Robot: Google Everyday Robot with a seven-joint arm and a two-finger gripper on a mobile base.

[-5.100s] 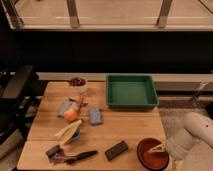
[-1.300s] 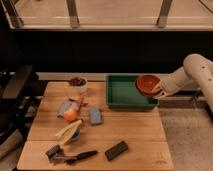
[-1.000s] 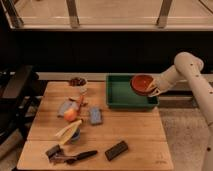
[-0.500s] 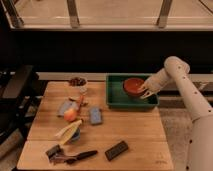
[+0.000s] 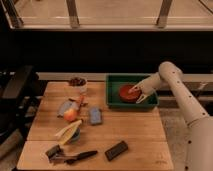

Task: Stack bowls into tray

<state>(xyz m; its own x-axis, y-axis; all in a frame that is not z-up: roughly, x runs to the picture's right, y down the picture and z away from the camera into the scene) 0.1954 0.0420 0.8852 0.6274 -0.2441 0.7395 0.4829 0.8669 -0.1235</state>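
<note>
A white robot arm (image 5: 176, 92) is reaching in from the right side and bending down over the far right corner of the wooden tabletop (image 5: 131, 131). Its gripper (image 5: 136, 92) is sitting inside the green tray (image 5: 113, 90), right at the red-orange bowl (image 5: 127, 92). The gripper is touching the bowl's right rim, but its fingers are open and not clamping that rim.

The red-orange bowl is lying upright in the tray, roughly in its middle and a little toward the right wall. The tray itself is resting at the far right corner of the tabletop, its long side running along the far edge, with its right end reaching the tabletop's right edge.

A small white cup-like bowl (image 5: 77, 83) with dark contents is standing near the far edge, left of the tray and apart from it. Toward the middle left of the tabletop, a grey piece (image 5: 66, 106), an orange round item (image 5: 72, 114) and a blue-grey block (image 5: 95, 115) are lying close together. Nearer the front edge, a yellowish item (image 5: 68, 131) is lying tilted, a dark utensil (image 5: 75, 158) is sitting by the front left corner, and a dark flat rectangle (image 5: 116, 150) is lying near the middle of the front edge.
</note>
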